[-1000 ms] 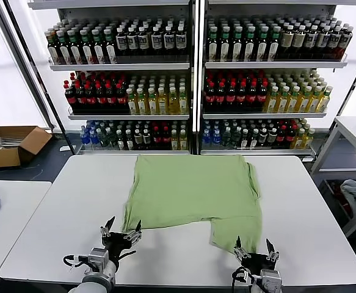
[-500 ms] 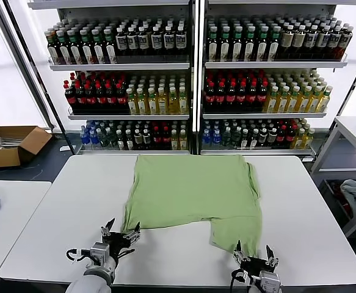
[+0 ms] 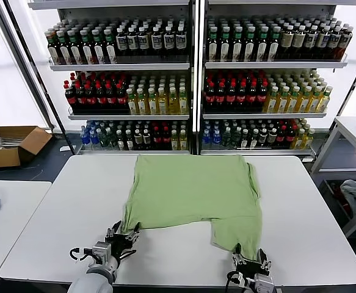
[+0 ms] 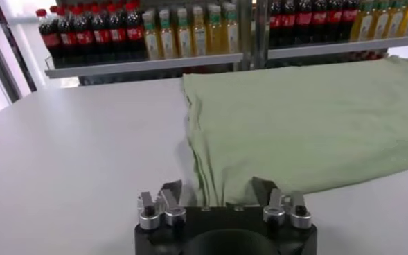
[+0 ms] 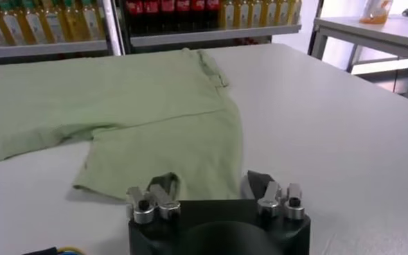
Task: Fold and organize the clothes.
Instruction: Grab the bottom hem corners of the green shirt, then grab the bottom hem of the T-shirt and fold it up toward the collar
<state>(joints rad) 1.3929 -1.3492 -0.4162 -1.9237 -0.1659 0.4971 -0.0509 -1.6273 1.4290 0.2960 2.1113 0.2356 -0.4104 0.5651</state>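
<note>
Shirt flat on counter, near hem just ahead of both open end effectors: left at its corner, right at the lower flap.

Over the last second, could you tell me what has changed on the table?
Both grippers moved down and began to close: the left gripper at the green shirt's near left corner, the right gripper at its near right flap. The shirt lies unmoved on the white table.

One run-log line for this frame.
polo shirt flat on table, partly folded | left hand open, near hem | right hand open, near hem
</note>
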